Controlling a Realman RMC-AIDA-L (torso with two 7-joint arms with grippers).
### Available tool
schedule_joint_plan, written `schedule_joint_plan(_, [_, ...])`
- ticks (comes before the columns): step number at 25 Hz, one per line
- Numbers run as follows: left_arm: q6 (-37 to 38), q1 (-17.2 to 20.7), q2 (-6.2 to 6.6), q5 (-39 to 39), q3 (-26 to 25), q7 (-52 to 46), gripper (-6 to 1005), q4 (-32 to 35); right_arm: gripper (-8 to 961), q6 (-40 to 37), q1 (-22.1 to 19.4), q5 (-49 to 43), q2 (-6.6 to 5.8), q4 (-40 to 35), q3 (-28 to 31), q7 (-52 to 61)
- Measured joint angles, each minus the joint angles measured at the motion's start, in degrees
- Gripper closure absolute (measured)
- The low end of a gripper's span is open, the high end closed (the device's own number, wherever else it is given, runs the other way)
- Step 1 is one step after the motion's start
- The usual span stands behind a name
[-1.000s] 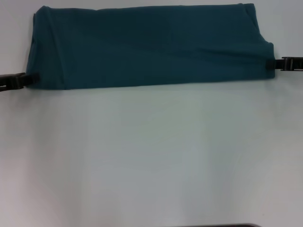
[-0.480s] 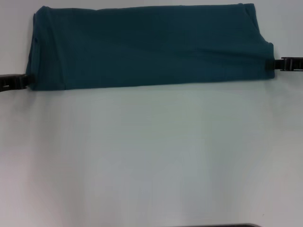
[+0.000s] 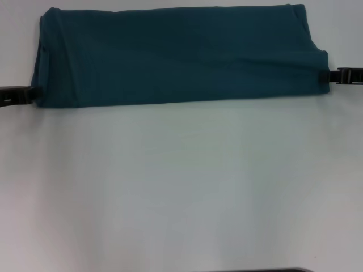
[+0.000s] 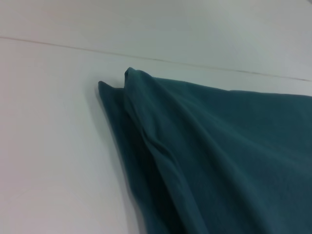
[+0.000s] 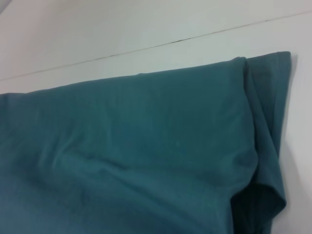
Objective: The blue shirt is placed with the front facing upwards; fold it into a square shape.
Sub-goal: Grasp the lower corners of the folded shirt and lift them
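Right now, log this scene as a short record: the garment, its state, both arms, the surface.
garment: blue shirt, plain teal side up, no print showing
state: folded into a long band across the far part of the table, not yet square
left gripper: at the band's left end, low on the table
right gripper: at the band's right end, near the front corner
grip: cannot tell for either
surface: white tabletop
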Motion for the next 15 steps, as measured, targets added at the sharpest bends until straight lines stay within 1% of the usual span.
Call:
schedule_joint_plan(5, [0.4,0.01,0.27,-0.08,-0.27,-0.97,983,-0.53,946,-0.14,0.0,0.03,-0.02,0.02,0.0,0.0])
schedule_joint_plan(15, [-0.11,0.18,0.44,0.29,-0.28,-1.61,638,-0.63,946,-0.17,0.0,0.04,-0.03,-0.02,-0.01,0.0])
